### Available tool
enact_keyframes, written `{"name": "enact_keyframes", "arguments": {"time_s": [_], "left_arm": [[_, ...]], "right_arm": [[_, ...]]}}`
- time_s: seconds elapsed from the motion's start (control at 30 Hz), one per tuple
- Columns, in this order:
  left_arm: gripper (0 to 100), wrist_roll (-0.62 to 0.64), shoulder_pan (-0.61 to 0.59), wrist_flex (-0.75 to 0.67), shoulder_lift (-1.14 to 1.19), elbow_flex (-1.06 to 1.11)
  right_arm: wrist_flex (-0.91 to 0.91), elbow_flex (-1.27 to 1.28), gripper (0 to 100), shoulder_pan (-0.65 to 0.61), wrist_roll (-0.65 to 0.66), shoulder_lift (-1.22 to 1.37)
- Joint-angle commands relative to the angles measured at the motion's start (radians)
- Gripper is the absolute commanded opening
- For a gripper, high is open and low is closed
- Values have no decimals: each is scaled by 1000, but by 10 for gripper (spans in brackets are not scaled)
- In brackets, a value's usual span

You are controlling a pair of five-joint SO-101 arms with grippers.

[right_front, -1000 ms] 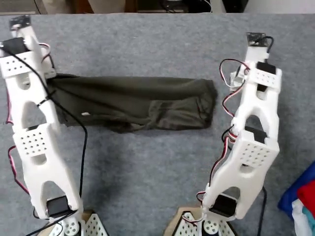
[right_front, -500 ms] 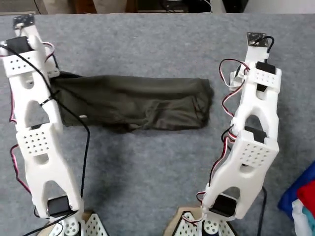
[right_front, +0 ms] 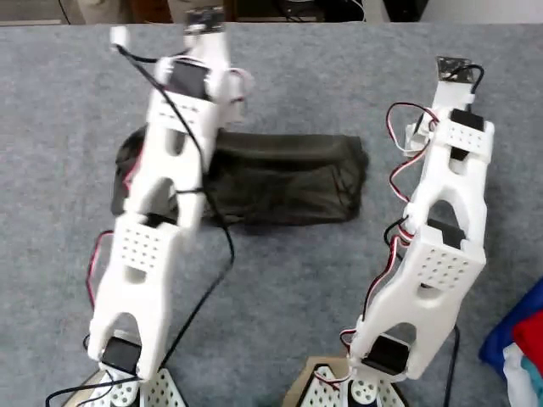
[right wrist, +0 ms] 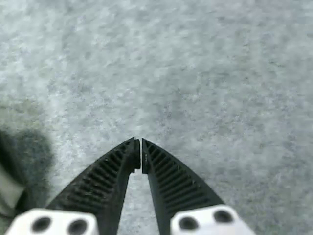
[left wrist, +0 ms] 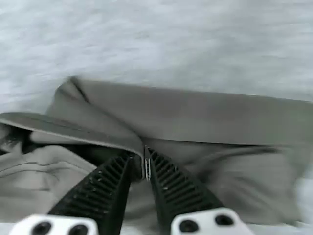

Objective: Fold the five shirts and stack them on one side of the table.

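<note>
A dark olive shirt (right_front: 288,174) lies as a long folded bundle across the middle of the grey table. My left arm (right_front: 182,119) stretches over its left part and hides it. In the left wrist view my left gripper (left wrist: 145,164) is shut on a raised fold of the shirt (left wrist: 195,112), with cloth pinched between the fingertips. My right arm (right_front: 450,144) stands to the right of the shirt. My right gripper (right wrist: 141,147) is shut over bare table with nothing in it, and a dark corner of the shirt (right wrist: 19,147) shows beside it.
A pile of blue, red and white garments (right_front: 517,339) lies at the near right edge. Bare grey table (right_front: 297,297) stretches between the two arm bases and behind the shirt.
My left arm has swung from the far left to above the shirt's middle, carrying the shirt's left end along; the bundle now looks shorter. The right arm has hardly moved.
</note>
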Motion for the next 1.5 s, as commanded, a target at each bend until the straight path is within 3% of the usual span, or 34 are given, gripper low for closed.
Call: {"name": "enact_keyframes", "arguments": {"time_s": [0.0, 0.27, 0.6, 0.93, 1.23, 1.47], "left_arm": [[19, 86, 75, -21, -71, -114], [20, 233, 178, -175, -62, -115], [20, 275, 315, -379, -64, 74], [22, 273, 382, -523, -62, 86], [114, 275, 414, -588, 13, 80], [209, 272, 358, -585, 16, 77]], "right_arm": [[-18, -51, 29, 33, -32, -7], [-29, -51, 29, 42, -71, -8], [-40, -53, 29, 81, -80, -8], [-66, -53, 29, 125, -158, -7], [-66, -53, 29, 128, -158, -7], [-66, -53, 29, 128, -155, -7]]}}
